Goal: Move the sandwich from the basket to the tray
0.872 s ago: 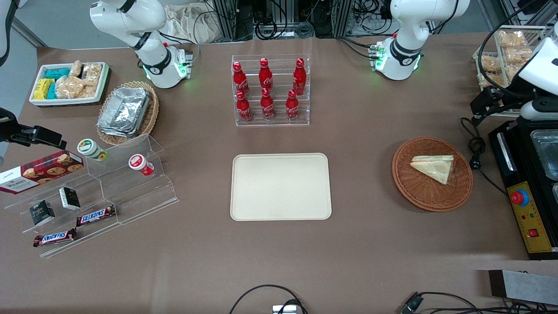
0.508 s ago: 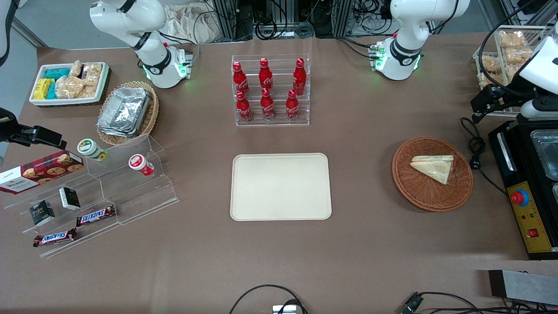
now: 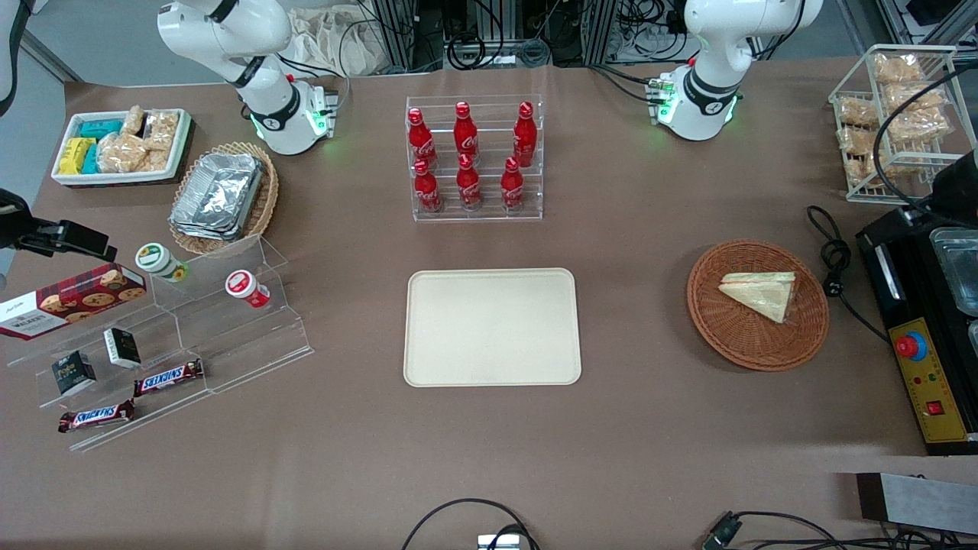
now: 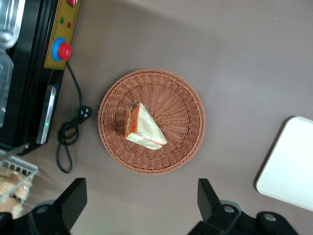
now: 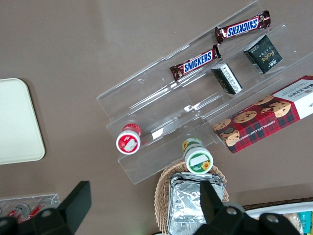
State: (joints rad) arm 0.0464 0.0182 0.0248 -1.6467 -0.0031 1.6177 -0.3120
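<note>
Pincer (image 4: 142, 205) hovering high over the bench (image 3: 657, 428) with fingers spread wide — gripping nothing, sandwich (image 4: 143, 128) lying in the basket (image 4: 183, 115), tray (image 3: 492, 327) sitting well apart — toward the parked arm's end.

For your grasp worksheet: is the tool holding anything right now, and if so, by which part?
Nothing is held. The tool is open, high above the basket; the sandwich lies in it untouched.
</note>
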